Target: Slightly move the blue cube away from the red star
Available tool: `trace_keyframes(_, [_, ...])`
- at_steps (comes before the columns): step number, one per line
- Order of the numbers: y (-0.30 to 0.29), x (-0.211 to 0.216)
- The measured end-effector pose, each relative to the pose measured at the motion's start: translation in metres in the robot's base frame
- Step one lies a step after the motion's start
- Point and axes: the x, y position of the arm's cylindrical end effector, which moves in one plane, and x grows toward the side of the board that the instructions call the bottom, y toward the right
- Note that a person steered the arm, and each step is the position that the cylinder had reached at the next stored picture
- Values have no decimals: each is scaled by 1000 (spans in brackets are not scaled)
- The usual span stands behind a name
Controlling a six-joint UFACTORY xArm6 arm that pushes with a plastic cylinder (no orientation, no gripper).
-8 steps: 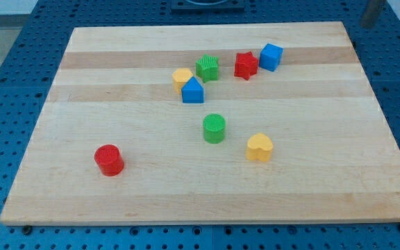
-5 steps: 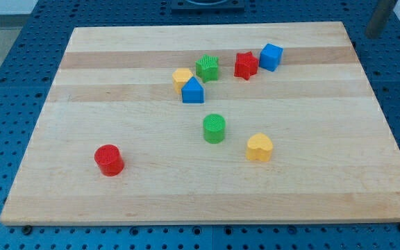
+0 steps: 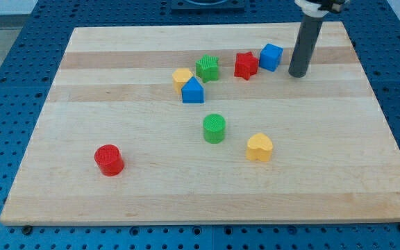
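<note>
Right of the blue cube [image 3: 271, 56], my tip [image 3: 296, 73] carries no pincer; pushing leftward risks ramming it into the red star [image 3: 246, 65].

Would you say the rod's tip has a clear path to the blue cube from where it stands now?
Probably yes: my tip stands just to the view's right of the blue cube, with bare board between them; the red star sits on the cube's far side.

Your arm's only visible part, a straight dark grey rod with a smooth matt round shaft, a white collar and a black fitting just showing above it at the view's top edge, your tip [image 3: 297, 74] a plain blunt flat-cut end
</note>
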Motion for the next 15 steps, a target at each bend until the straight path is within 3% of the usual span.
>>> trace_keyframes(10, [-44, -2])
trace_keyframes(15, [-65, -48])
